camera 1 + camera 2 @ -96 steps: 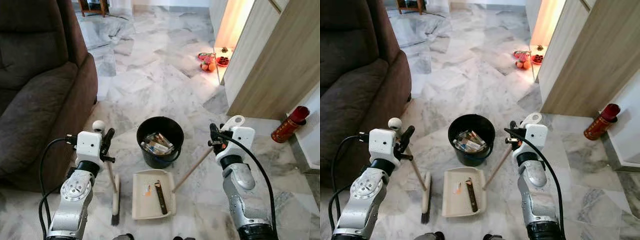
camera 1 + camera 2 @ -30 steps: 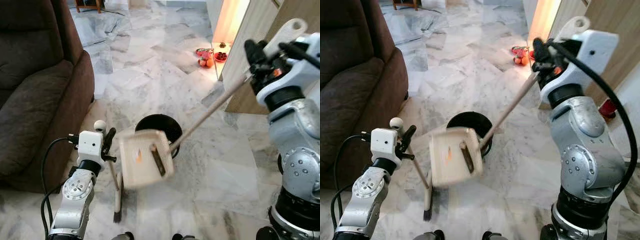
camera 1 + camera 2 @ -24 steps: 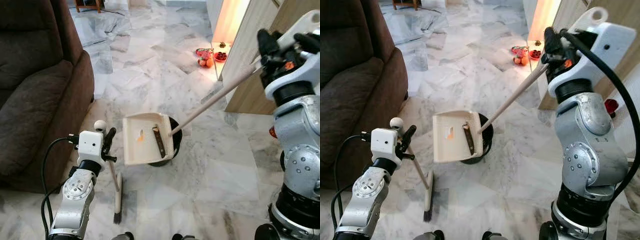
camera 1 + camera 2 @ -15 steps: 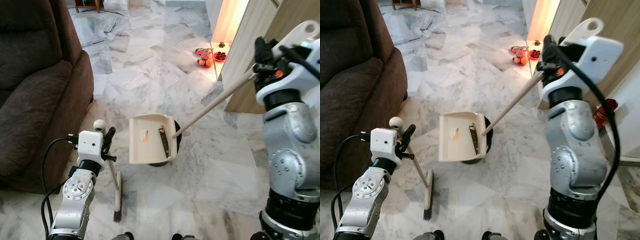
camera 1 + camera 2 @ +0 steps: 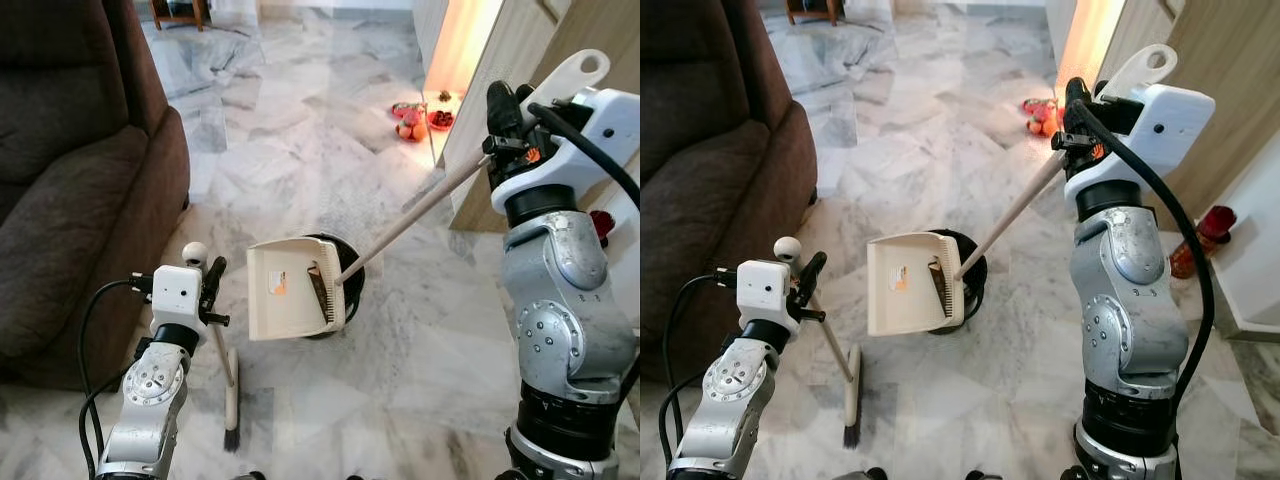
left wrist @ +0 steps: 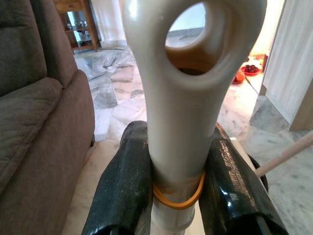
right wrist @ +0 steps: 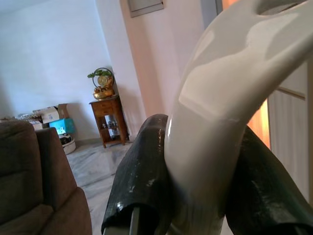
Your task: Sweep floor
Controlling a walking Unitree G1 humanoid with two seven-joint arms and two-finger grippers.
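Dustpan (image 5: 291, 289) hangs tipped over the bin (image 5: 350, 280) — so the trash inside can slide in. The right gripper (image 5: 505, 125) is clamped on its long handle, up high. The left gripper (image 5: 208, 292) pinches the broom (image 5: 230, 380), parked upright on the floor.

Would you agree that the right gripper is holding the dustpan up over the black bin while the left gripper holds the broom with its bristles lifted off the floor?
Not quite. The right gripper does hold the dustpan over the black bin, but the broom in the left gripper is not lifted: both eye views show its bristles resting on the marble floor.
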